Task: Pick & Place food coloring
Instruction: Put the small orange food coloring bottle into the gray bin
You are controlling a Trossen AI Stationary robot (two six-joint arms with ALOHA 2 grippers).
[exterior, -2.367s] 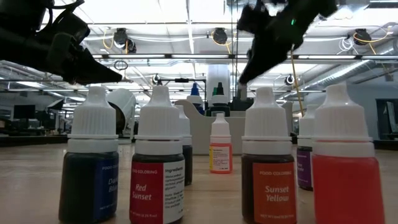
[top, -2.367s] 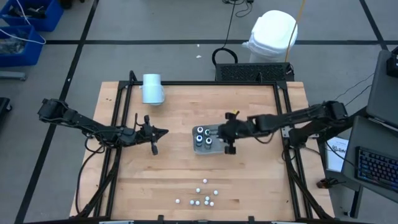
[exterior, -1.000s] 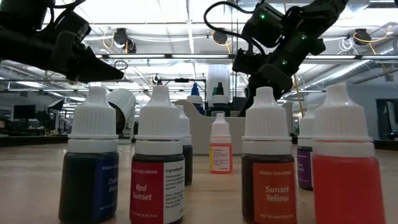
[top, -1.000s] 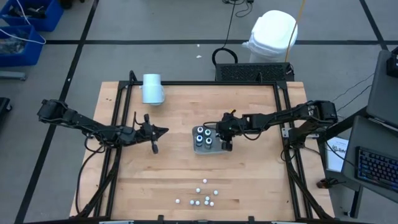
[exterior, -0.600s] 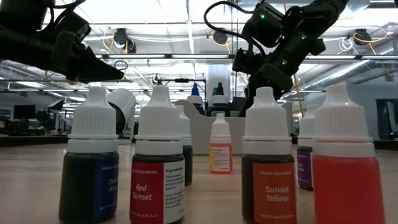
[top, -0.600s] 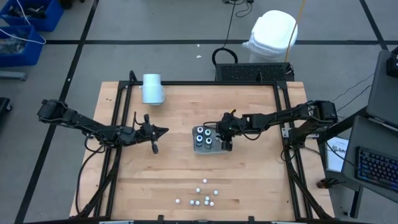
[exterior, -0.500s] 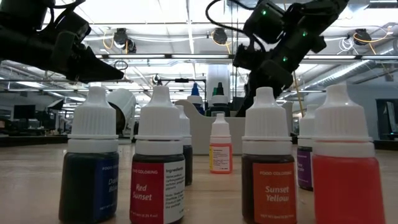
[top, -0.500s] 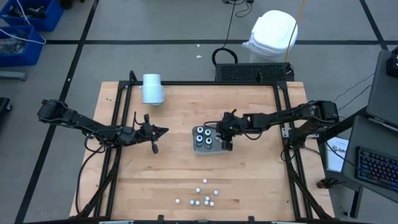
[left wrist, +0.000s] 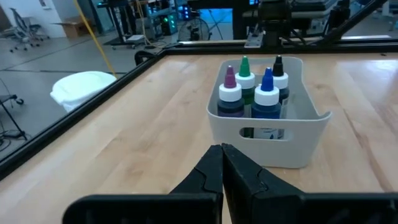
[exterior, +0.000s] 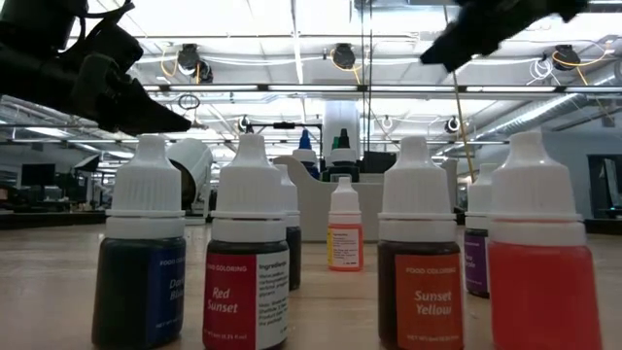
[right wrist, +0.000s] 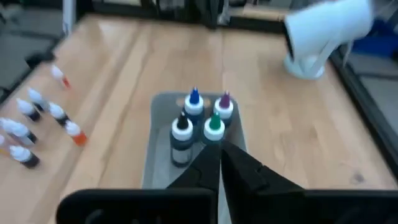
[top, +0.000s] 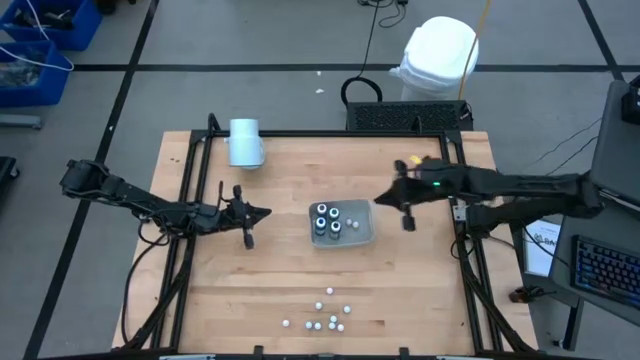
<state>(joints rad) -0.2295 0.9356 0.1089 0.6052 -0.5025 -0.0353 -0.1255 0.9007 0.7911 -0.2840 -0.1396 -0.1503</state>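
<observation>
The grey-blue tray (top: pixel 362 231) sits mid-table. Four dark food coloring bottles (top: pixel 327 220) with coloured tips stand in its left half, also seen in the left wrist view (left wrist: pixel 254 93) and the right wrist view (right wrist: pixel 202 121). Two small whitish caps show beside them in the tray. Several small white-capped bottles (top: pixel 325 315) stand near the table's near edge and fill the low view (exterior: pixel 248 253). My right gripper (top: pixel 386 199) hangs shut, raised, right of the tray (right wrist: pixel 221 149). My left gripper (top: pixel 264 211) waits shut, left of the tray (left wrist: pixel 222 150).
A pale blue cylinder (top: pixel 245 142) lies at the table's far left corner. A white bag (top: pixel 440 52) stands on the floor beyond the far edge. Black rails (top: pixel 190 200) frame the table's sides. Bare wood lies between the tray and the small bottles.
My right gripper has drawn back from above the tray's right half toward the table's right edge and has risen; in the low view it has moved up and to the right. The tray and the bottles have stayed put.
</observation>
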